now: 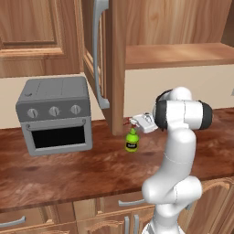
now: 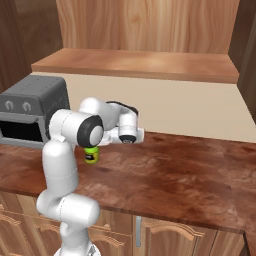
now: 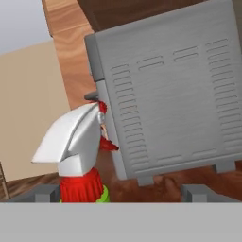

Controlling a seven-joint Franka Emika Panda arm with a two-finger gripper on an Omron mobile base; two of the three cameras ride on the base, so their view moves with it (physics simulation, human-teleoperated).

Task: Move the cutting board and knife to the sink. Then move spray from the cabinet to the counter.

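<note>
The spray [image 1: 131, 141] is a small green bottle with a red-and-white trigger head. It stands upright on the dark wood counter [image 1: 68, 169], just below the open cabinet door [image 1: 91, 55]. My gripper [image 1: 137, 122] is level with the bottle's head and open. In the hand view the spray's white-and-red head [image 3: 78, 142] rises between the fingertips of the gripper [image 3: 122, 193], nearer the left one. In the right base view the spray [image 2: 91, 156] peeks out behind my arm. The cutting board, knife and sink are out of view.
A grey toaster oven [image 1: 55, 114] stands on the counter to the left of the spray, and its vented side [image 3: 165, 94] is close ahead of the hand. The cabinet's bare shelf [image 1: 178, 55] lies above. Bare counter [image 2: 190, 170] stretches to the right.
</note>
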